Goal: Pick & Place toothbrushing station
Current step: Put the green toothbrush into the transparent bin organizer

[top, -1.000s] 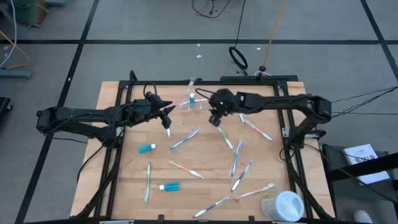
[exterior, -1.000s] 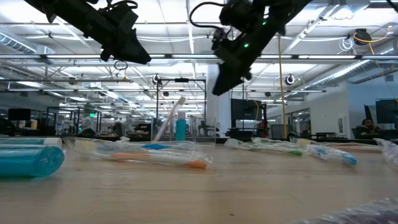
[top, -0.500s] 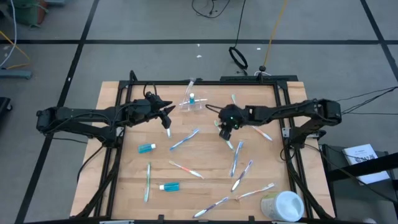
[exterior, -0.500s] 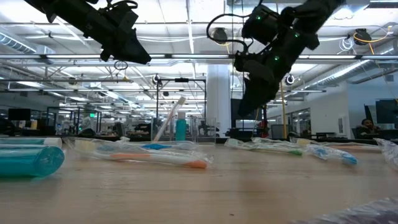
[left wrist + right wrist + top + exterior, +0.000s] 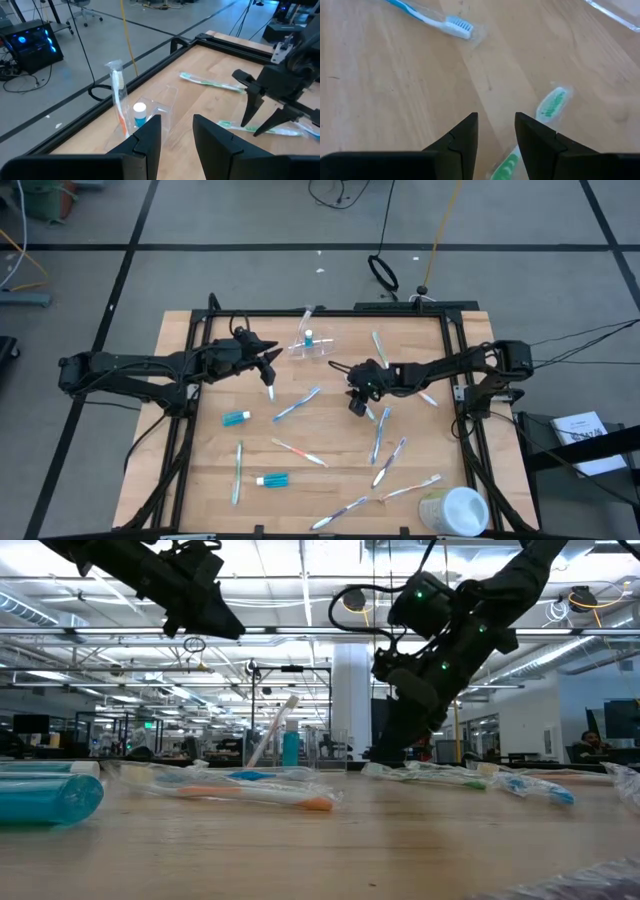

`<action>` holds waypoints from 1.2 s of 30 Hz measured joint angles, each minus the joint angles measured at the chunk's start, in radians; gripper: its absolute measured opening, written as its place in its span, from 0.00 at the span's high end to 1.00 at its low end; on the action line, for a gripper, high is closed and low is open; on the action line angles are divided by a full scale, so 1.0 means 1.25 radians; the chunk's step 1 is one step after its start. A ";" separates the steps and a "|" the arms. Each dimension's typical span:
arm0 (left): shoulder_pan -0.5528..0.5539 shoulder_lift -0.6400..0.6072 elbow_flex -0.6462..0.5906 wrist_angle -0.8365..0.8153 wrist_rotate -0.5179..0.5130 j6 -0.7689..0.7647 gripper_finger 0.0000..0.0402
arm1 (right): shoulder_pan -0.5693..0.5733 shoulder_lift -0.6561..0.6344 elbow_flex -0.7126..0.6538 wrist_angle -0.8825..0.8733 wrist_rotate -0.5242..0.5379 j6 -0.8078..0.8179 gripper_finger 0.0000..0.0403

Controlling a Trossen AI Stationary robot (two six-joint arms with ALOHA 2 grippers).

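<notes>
The clear cup (image 5: 311, 348) stands near the far edge of the wooden counter (image 5: 200, 480), holding one toothbrush (image 5: 118, 97) and one blue toothpaste tube (image 5: 139, 114). The right claw (image 5: 358, 404) hangs low over the counter, on the near right of the cup, its fingers (image 5: 460, 137) released with nothing between them, poised above a green-bristled toothbrush (image 5: 551, 104); a blue one (image 5: 427, 18) lies nearby. The left claw (image 5: 270, 363) hovers just left of the cup, likewise spread and empty. More toothbrushes and two other tubes (image 5: 236, 418) lie scattered nearer the front, well away from the cup.
</notes>
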State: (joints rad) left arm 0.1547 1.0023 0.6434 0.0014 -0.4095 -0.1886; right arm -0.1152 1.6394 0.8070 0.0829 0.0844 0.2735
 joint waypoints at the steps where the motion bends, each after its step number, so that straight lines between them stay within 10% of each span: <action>1: 0.000 0.000 0.000 0.000 0.000 0.001 0.70 | 0.000 0.000 0.000 -0.004 0.001 -0.005 0.70; 8: 0.000 0.000 0.000 0.000 0.000 0.002 0.70 | -0.001 -0.011 0.002 -0.002 0.122 -0.003 0.71; 28: 0.000 0.000 0.000 -0.010 0.020 -0.019 0.70 | 0.000 0.030 -0.107 0.124 0.077 0.074 0.72; 36: 0.000 0.000 0.000 -0.001 0.020 -0.019 0.70 | -0.004 0.016 -0.126 0.131 0.028 0.044 0.94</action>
State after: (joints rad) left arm 0.1547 1.0023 0.6434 0.0005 -0.3840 -0.2127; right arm -0.1201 1.6597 0.6495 0.2470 0.1189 0.3290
